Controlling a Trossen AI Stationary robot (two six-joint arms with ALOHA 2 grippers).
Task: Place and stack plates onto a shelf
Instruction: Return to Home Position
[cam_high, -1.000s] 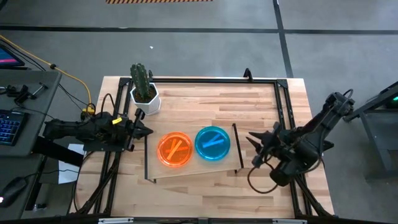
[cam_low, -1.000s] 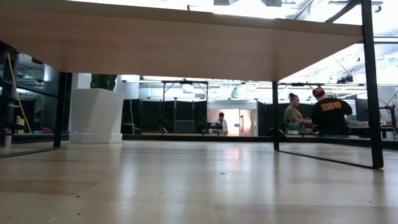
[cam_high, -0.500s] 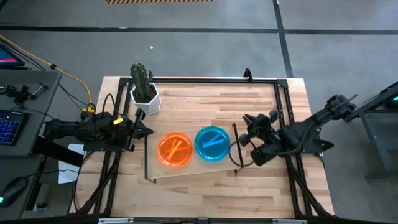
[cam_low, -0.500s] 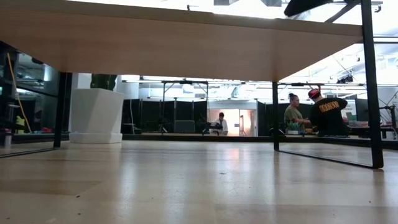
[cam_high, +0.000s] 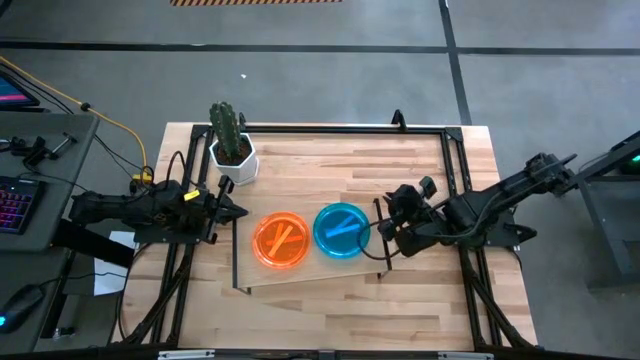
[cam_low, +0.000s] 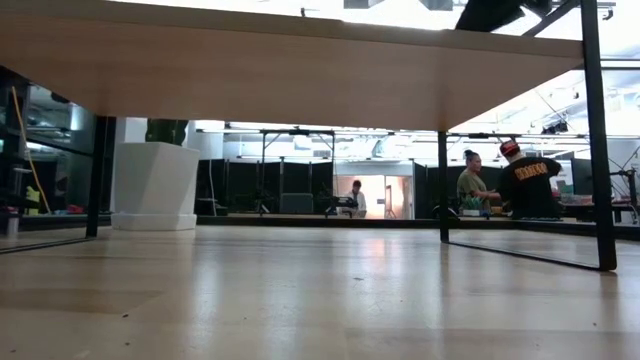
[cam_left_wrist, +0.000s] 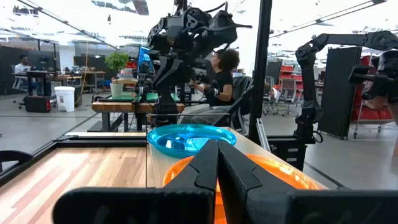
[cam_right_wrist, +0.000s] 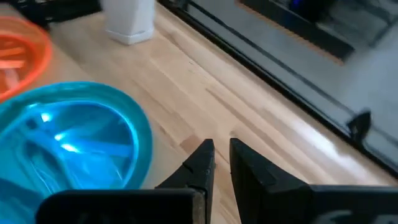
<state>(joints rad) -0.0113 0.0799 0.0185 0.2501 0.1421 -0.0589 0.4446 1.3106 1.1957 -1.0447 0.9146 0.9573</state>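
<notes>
An orange plate (cam_high: 281, 240) and a teal-blue plate (cam_high: 342, 230) lie side by side, bottoms down, on the shelf (cam_high: 310, 276), a light-wood board with a black rail at each short end. My right gripper (cam_high: 381, 228) hangs over the shelf's right rail, just right of the blue plate (cam_right_wrist: 68, 149). Its fingers (cam_right_wrist: 222, 154) are open by a narrow gap and touch nothing. My left gripper (cam_high: 238, 210) waits shut at the shelf's left end, pointing at the plates (cam_left_wrist: 186, 138).
A white pot with a cactus (cam_high: 233, 158) stands at the table's far left, beyond the shelf. The table's black frame (cam_high: 455, 190) runs along its edges. Bare wood lies far and right of the shelf. People stand in the room behind the table (cam_low: 525, 180).
My right gripper has moved from the table's right side toward the left, up to the shelf's right rail and the blue plate, turning as its arm stretched out. The plates and my left arm have stayed still.
</notes>
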